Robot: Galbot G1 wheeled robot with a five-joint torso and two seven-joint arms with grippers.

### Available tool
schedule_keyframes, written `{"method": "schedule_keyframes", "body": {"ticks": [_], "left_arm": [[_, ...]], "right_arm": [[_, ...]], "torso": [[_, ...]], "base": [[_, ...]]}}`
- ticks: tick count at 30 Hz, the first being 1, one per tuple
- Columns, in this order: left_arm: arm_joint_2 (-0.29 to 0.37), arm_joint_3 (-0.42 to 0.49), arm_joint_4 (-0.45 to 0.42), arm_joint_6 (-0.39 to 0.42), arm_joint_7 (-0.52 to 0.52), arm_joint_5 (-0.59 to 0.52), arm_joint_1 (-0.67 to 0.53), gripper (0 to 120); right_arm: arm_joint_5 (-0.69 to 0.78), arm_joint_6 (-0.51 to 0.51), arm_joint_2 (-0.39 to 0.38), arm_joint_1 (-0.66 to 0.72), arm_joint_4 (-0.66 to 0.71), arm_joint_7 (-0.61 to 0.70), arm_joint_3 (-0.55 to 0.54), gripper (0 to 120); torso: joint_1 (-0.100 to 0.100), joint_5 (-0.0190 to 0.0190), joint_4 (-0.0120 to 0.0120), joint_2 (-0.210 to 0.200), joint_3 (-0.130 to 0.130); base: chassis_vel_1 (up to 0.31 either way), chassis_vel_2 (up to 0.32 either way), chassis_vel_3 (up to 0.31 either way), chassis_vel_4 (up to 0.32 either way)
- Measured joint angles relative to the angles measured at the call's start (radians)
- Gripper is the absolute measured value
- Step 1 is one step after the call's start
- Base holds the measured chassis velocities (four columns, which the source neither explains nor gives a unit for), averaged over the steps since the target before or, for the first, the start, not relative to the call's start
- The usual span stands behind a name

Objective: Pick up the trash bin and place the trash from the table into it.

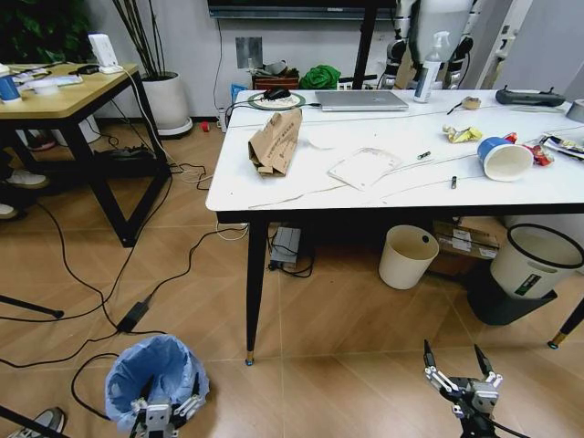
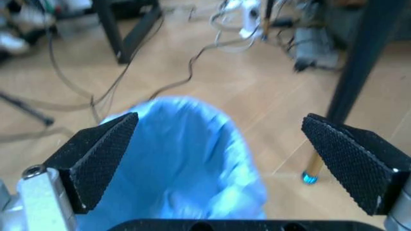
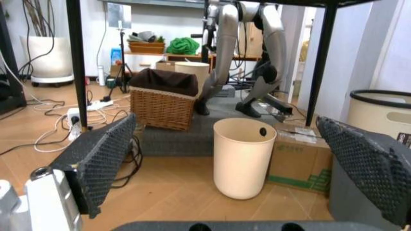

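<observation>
My left gripper (image 1: pixel 163 408) hangs with fingers spread wide and empty just above the trash bin (image 1: pixel 153 374), upright on the floor near-left of the table (image 1: pixel 274 187); right gripper (image 1: pixel 459 373), also open, sits well apart.

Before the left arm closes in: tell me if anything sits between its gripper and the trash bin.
Nothing visible does. The left gripper hangs open right above the trash bin, whose blue liner lies between the pads in the wrist view.
</observation>
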Motion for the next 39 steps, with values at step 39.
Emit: {"method": "schedule_keyframes", "body": {"ticks": [39], "left_arm": [[0.14, -0.16, 0.401, 0.232, 0.096, -0.175, -0.29, 97]], "right_arm": [[0.009, 0.043, 0.0, -0.01, -0.03, -0.006, -0.013, 100]], "torso": [[0.004, -0.0001, -0.0001, 0.009, 0.006]], "base": [[0.0, 0.0, 0.0, 0.0]]}}
